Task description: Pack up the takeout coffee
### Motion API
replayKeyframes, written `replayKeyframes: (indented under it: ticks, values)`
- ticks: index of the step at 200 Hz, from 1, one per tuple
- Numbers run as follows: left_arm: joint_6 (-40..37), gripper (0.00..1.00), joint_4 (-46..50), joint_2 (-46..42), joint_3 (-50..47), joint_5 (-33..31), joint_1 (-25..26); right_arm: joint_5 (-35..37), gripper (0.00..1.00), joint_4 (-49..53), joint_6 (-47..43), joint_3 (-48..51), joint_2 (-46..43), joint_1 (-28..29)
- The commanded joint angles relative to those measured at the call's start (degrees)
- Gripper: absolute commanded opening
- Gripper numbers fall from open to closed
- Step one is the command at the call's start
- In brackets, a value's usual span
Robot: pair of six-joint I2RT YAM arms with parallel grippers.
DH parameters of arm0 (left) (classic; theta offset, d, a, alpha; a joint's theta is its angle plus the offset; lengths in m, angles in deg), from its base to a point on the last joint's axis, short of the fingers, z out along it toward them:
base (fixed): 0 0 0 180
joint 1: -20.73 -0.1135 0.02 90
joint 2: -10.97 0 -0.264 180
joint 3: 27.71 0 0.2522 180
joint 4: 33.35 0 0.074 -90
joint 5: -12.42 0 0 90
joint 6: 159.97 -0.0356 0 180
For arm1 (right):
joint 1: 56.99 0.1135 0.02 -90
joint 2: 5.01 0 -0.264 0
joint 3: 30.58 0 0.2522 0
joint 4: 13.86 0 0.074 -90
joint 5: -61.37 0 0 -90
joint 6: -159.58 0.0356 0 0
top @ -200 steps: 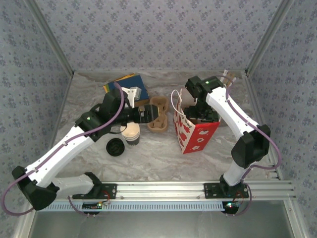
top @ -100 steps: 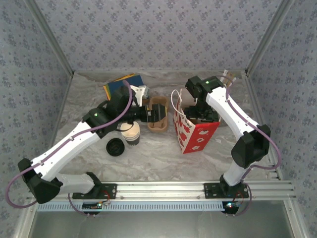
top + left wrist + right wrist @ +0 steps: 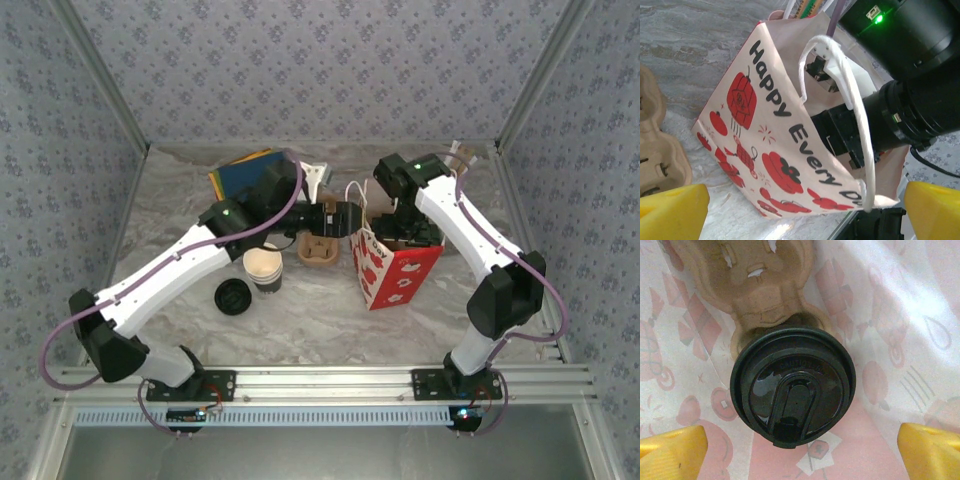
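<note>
Two grippers stand wide open with nothing between their fingers. The right gripper (image 3: 800,447) hangs inside the paper bag (image 3: 765,150), looking straight down on the coffee cup (image 3: 792,385), whose round black lid (image 3: 790,405) is pressed on all the way round. The cup sits upright on the floor of the bag, seated in one pocket of a cardboard tray (image 3: 765,285), most likely so that it cannot tip when the bag is lifted. It lies directly below the right gripper and centred between the yellow fingertips (image 3: 670,445), which are spread clear of the lid on both sides and touch nothing, so the cup rests on its own and, to my eye, is already packed. The left gripper (image 3: 802,207) faces the printed side of the bag from just outside it, fingers spread on either side of the wall and the white cord handle (image 3: 852,105). I judge it is there to steady the bag or to take the handle, though it grips neither. From this hand the cup is hidden behind the bag wall. On the table (image 3: 300,320) outside the bag are a second cardboard tray (image 3: 320,250), a stack of lidless cups (image 3: 263,268) and a loose lid (image 3: 232,297), all apart from both hands.
</note>
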Motion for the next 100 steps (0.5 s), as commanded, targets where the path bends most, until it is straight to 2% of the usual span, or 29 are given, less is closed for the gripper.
replayKeyframes:
  ticks: [1,100]
  values:
    - [-1.6,1.0,-0.2,1.3,3.2,1.2,1.2,0.8,1.0,1.1,1.3,-0.5,0.4,0.4]
    - [-2.9,1.0,4.3,7.7,5.6,-1.0,3.3,0.6,1.0,1.2,1.1,-1.1,1.1,0.4]
